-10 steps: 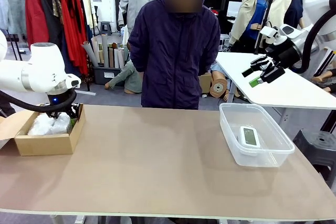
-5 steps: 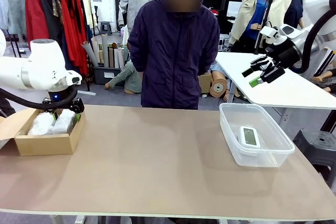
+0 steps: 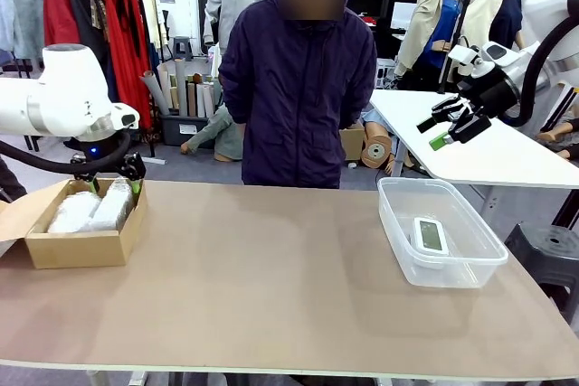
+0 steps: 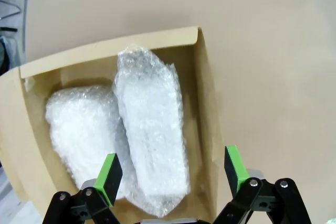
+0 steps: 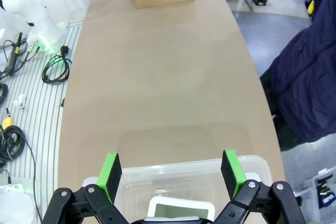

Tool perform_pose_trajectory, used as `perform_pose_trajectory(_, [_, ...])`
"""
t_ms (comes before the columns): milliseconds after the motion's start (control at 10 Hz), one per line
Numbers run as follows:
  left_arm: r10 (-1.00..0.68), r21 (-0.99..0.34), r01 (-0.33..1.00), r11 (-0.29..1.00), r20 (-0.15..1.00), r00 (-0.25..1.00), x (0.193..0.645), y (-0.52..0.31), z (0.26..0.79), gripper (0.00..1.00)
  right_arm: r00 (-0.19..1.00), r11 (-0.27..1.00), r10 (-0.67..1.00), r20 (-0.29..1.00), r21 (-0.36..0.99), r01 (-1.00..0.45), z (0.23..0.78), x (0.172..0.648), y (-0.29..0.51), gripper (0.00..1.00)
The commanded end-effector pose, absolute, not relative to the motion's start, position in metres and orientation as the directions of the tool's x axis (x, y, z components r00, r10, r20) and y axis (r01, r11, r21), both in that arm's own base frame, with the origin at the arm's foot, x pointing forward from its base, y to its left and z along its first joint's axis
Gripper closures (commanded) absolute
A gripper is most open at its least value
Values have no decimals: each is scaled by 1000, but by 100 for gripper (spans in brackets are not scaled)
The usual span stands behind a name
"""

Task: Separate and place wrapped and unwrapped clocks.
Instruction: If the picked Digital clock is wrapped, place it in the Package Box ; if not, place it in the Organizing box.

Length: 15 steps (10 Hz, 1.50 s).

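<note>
Two wrapped clocks, lumpy bubble-wrap bundles [image 3: 74, 211] [image 3: 114, 204], lie side by side in the brown cardboard box [image 3: 77, 247] at the table's left end. My left gripper [image 3: 115, 185] hovers open just above them. From the left wrist the bundles [image 4: 84, 135] [image 4: 152, 129] rest free in the box [image 4: 207, 103], below the open left gripper [image 4: 173, 174]. The unwrapped clock [image 3: 430, 235], white with a grey-green screen, lies in the clear tub [image 3: 452, 273] on the right. My right gripper [image 3: 432, 133] is open, high above the tub [image 5: 194, 167] and clock [image 5: 181, 208].
A person [image 3: 298, 79] stands at the far edge with hands out of sight. A white side table [image 3: 488, 155] and a black stool [image 3: 547, 255] stand off the right side. Bare tabletop [image 3: 271, 268] stretches between box and tub.
My left gripper opened and rose out of the box, leaving a wrapped bundle lying beside the other. The right arm has stayed still.
</note>
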<state>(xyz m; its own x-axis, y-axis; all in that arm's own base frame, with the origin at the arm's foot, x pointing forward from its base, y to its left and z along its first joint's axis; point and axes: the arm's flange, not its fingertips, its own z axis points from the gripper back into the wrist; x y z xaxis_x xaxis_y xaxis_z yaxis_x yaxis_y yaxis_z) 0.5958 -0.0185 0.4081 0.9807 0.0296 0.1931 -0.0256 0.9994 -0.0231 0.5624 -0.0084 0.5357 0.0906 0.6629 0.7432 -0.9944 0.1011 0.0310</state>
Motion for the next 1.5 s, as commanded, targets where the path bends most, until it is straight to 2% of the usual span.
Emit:
perform_pose_trajectory(0, [36,-27,-31,999,186,982,586,-16,415,0,68,93,678,732,6,-996,534,559,-8,0])
perform_pose_trajectory(900, [31,-22,-28,999,178,984,592,-18,412,0,68,93,678,732,6,-996,534,559,-8,0])
perform_pose_trajectory(1100, [-77,-32,77,996,1,997,587,-21,418,0,68,93,678,732,6,-996,534,559,-8,0])
perform_pose_trajectory(1200, [-172,6,173,985,-53,984,577,-19,432,0,68,93,678,732,6,-996,534,559,-8,0])
perform_pose_trajectory(1400, [-381,-31,380,925,-105,919,560,-27,453,0,68,93,678,732,6,-996,534,559,-8,0])
